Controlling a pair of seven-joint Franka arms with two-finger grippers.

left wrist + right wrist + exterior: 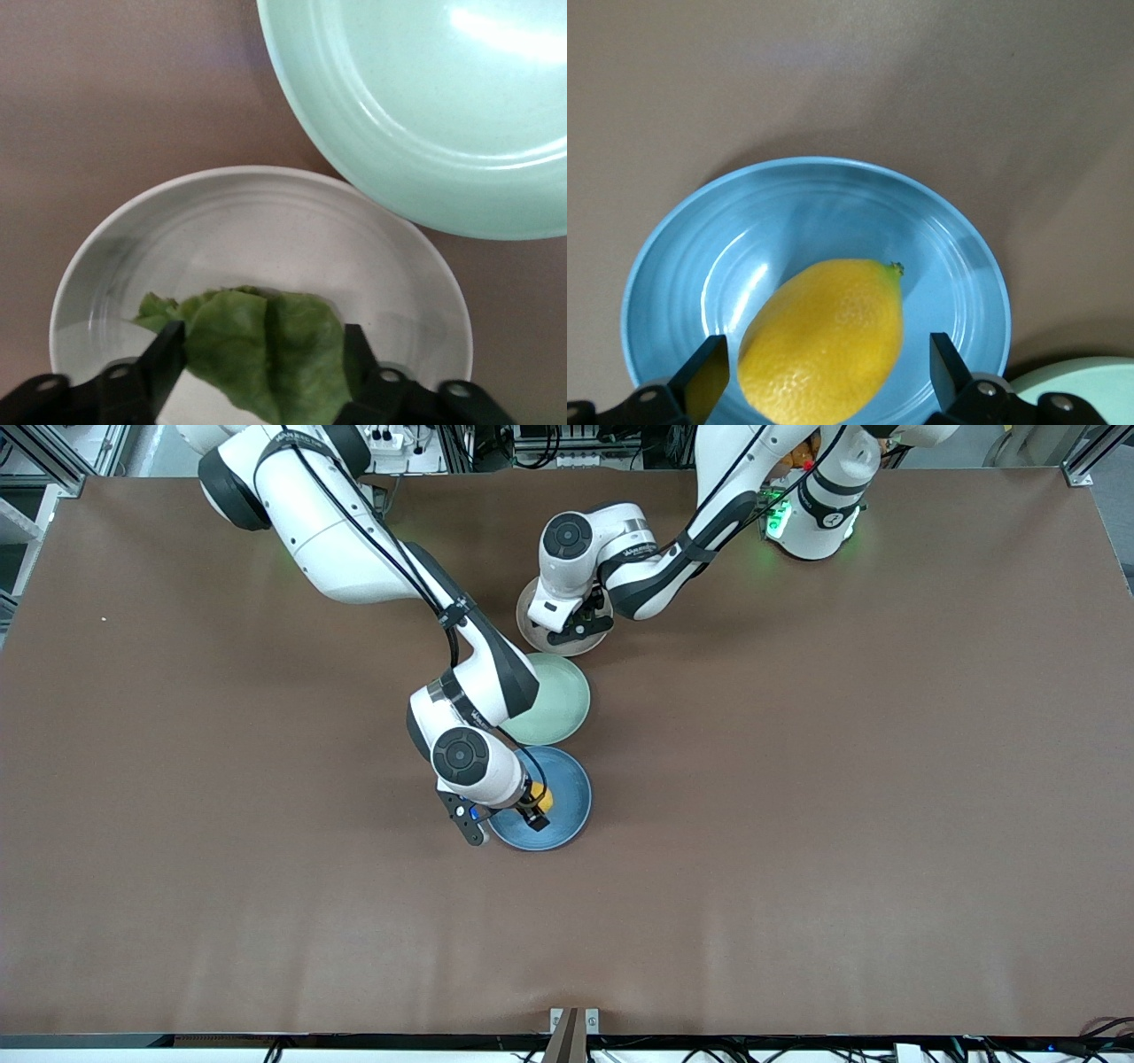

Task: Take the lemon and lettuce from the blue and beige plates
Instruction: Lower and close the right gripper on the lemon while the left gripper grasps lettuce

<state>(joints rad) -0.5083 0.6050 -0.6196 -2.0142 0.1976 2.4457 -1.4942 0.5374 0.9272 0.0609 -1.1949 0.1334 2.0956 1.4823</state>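
A yellow lemon (824,341) lies in the blue plate (673,266), which sits nearer the front camera (571,784). My right gripper (828,354) is low over the plate, open, with a finger on each side of the lemon (542,797) and gaps on both sides. A green lettuce leaf (266,354) lies in the beige plate (89,257), the plate farthest from the camera (530,631). My left gripper (264,343) is low over that plate (585,622), still partly open and closing, with a finger on each side of the creased leaf.
A mint-green plate (558,700) sits between the blue and beige plates, touching or overlapping both; it shows in the left wrist view (425,106) and the right wrist view (1076,381). Bare brown table surrounds the plates.
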